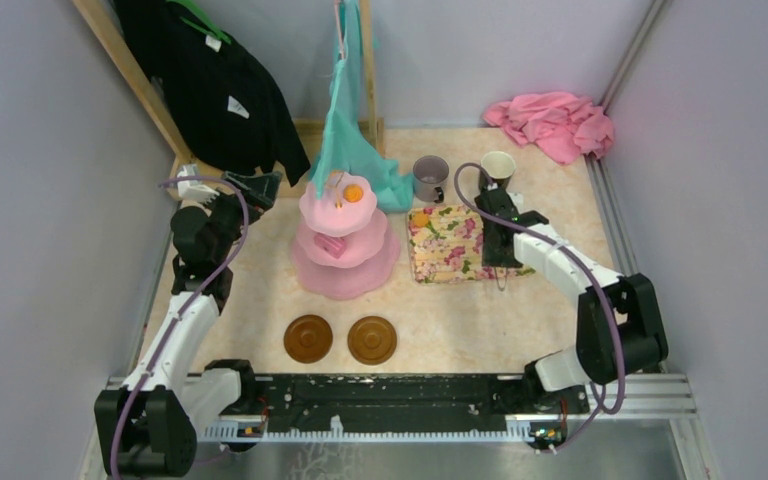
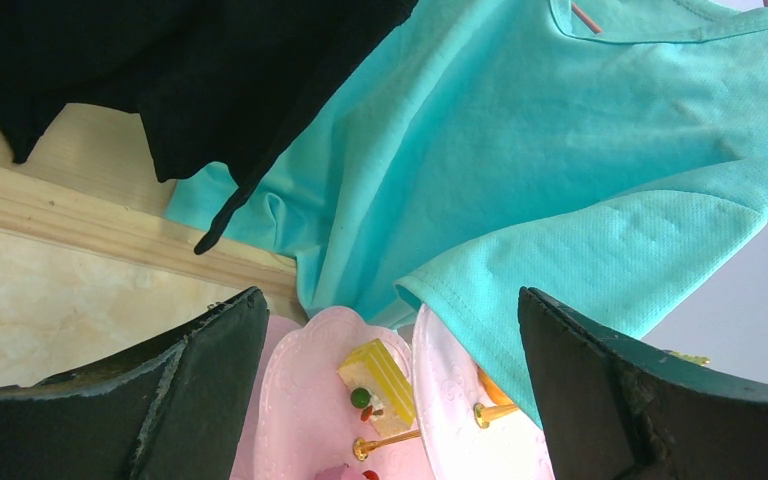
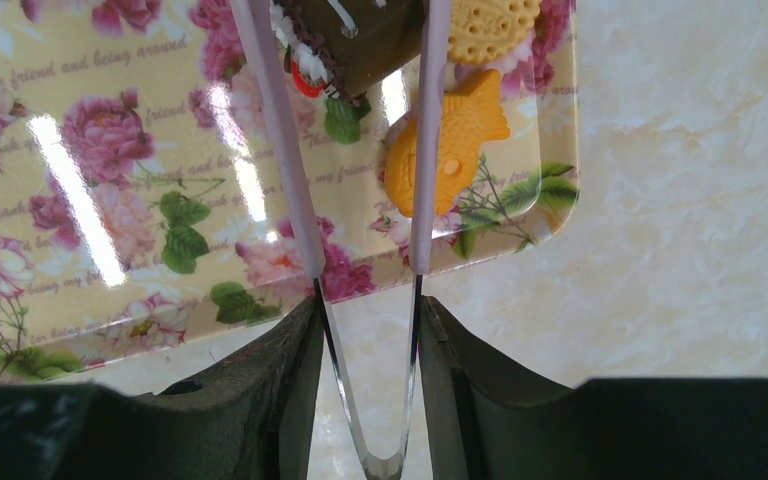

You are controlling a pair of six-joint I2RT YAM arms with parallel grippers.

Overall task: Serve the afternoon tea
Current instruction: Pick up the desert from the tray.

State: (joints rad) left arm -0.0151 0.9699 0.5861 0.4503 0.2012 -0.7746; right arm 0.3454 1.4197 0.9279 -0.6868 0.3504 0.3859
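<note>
The pink three-tier stand (image 1: 345, 262) stands left of centre, with an orange cake (image 1: 354, 191) on top and a pink cake (image 1: 332, 247) on the middle tier. In the left wrist view the stand (image 2: 300, 400) also holds a yellow cake (image 2: 380, 380). My left gripper (image 1: 255, 185) is open and empty, just left of the stand's top (image 2: 390, 300). My right gripper (image 1: 500, 225) is shut on metal tongs (image 3: 278, 130), which are open around a brown cake (image 3: 360, 40) on the floral tray (image 3: 110, 200). An orange fish cake (image 3: 450, 150) and a yellow biscuit (image 3: 490, 25) lie on the tray.
The grey mug (image 1: 430, 178) and the black white-lined mug (image 1: 497, 168) stand behind the tray (image 1: 450, 262). Two brown discs (image 1: 308, 338) (image 1: 371, 340) lie near the front. Teal fabric (image 1: 345, 110) hangs over the stand, a black garment (image 1: 210, 90) hangs at left, and a pink cloth (image 1: 552, 125) lies at back right.
</note>
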